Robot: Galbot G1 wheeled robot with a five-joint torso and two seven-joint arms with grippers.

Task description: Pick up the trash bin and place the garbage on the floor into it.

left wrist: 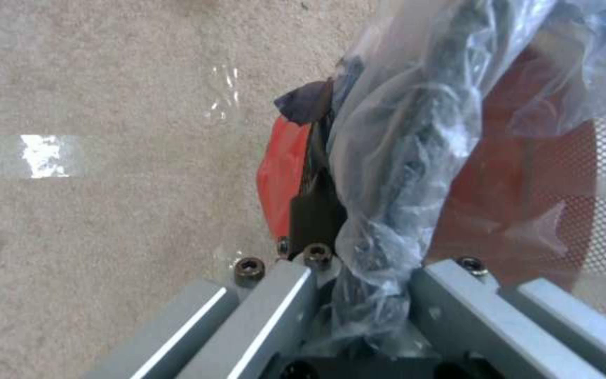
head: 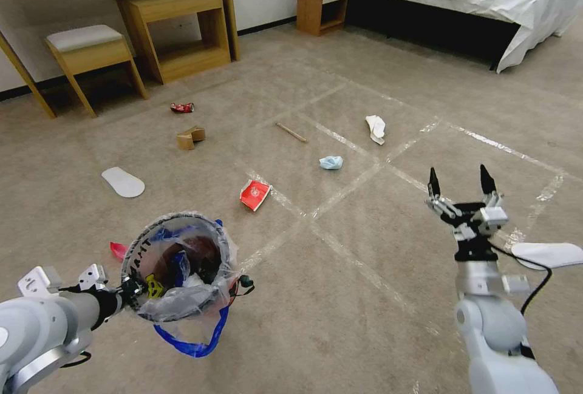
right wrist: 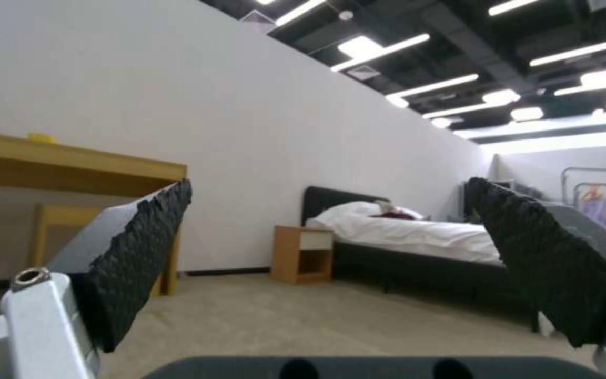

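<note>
Left end effector (head: 130, 288) clamped on trash bin (head: 179, 266) rim at 7 o'clock. Right end effector (head: 460, 183) empty, wide, at 4 o'clock. Best: keep bin upright, lower over red wrapper (head: 254, 194) on floor (head: 364, 272).

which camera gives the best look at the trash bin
The head view: the trash bin shows whole from above, bag-lined, held up by the left gripper. The left wrist view shows its rim and crinkled bag close up. The right wrist view faces the bedroom instead.
</note>
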